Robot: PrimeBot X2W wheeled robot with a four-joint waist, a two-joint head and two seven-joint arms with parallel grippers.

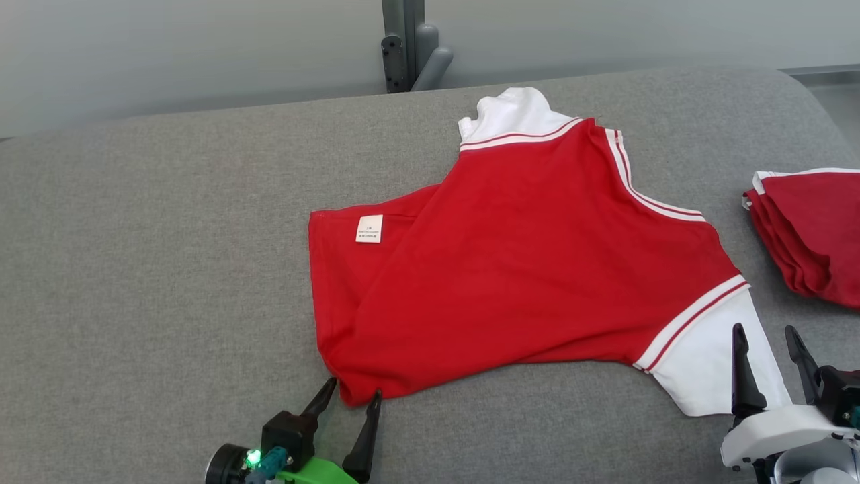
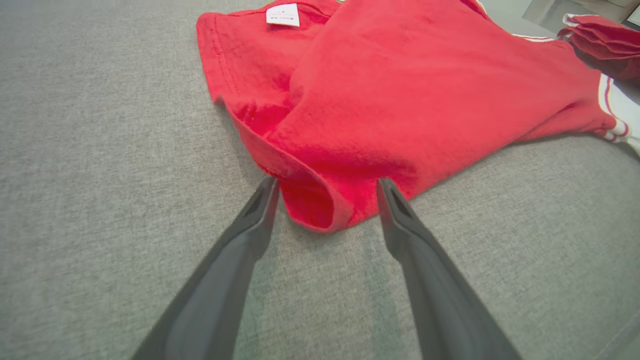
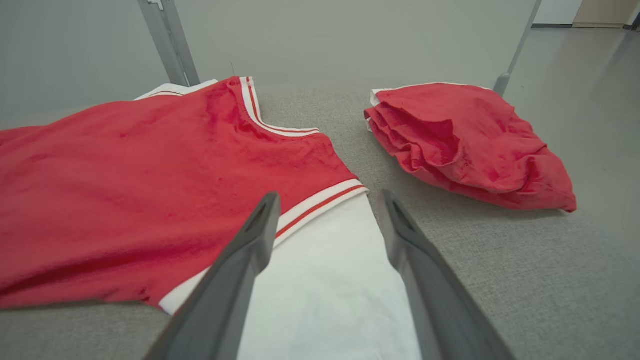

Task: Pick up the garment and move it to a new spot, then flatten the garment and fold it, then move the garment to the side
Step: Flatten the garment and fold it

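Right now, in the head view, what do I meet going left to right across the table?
The left gripper, jaws open → red garment → folded red pile. The right gripper overlaps garment and pile, so it is left out.

At seven o'clock, the black-fingered left gripper [image 1: 353, 391] carries a lime-green bracket [image 1: 316, 472] and a glowing green lamp [image 1: 253, 458]; the right gripper [image 1: 764, 331] has a white casing [image 1: 779, 427].
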